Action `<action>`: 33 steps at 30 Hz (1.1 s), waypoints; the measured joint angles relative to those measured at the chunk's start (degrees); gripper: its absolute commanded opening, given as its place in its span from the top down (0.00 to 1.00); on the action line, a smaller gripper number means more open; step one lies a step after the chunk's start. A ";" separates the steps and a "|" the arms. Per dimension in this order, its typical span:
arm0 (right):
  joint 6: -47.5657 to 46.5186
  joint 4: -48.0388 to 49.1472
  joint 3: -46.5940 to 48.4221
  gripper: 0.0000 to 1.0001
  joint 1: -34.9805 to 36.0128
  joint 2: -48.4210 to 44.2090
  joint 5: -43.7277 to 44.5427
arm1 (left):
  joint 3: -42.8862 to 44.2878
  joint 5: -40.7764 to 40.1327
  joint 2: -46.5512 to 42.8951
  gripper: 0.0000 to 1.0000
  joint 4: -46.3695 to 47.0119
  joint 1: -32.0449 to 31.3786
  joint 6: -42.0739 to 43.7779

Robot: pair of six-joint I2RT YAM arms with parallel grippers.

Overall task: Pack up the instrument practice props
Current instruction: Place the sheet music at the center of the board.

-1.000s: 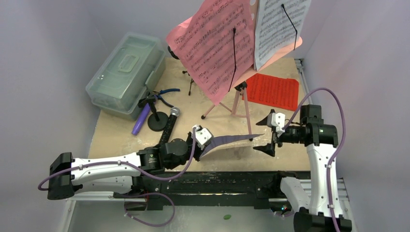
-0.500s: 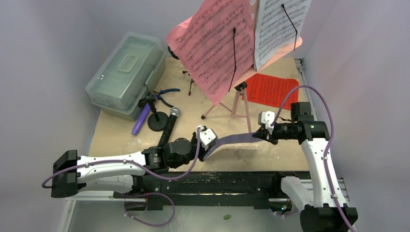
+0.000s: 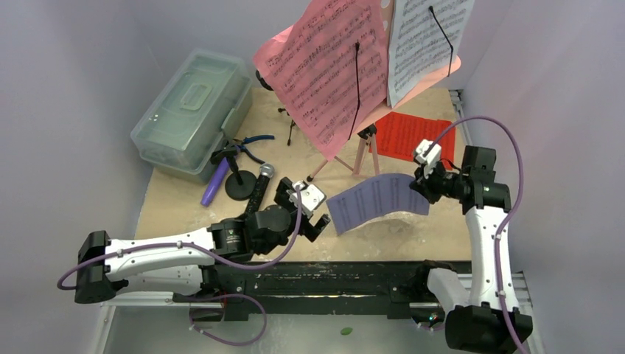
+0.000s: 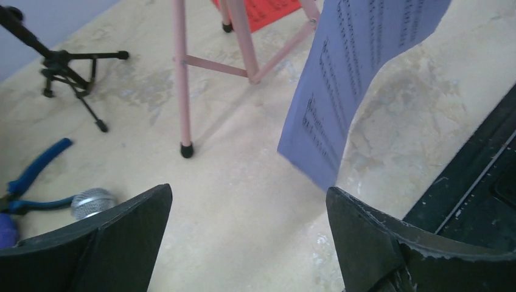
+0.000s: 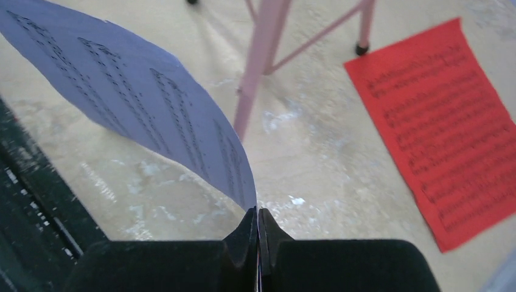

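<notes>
So right claw (image 3: 425, 181) is pinched tight on one edge of the lilac sheet (image 3: 377, 199), which curls in the air over the table (image 3: 177, 203), near the pink stand (image 3: 360, 156). Left claw (image 3: 304, 211) gapes wide, empty, just beside the sheet.

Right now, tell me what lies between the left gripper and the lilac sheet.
Only bare tabletop: in the left wrist view nothing lies between the left gripper and the lilac sheet.

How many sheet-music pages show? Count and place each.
4: pink page and white page clipped on the music rack, red page flat on the table, lilac page in the right pincer. Others could hide behind those.
</notes>
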 measured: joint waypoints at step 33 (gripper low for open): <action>42.38 40.98 8.90 1.00 -7.72 25.81 33.66 | 1.07 -13.18 -0.09 0.01 -12.04 2.16 17.53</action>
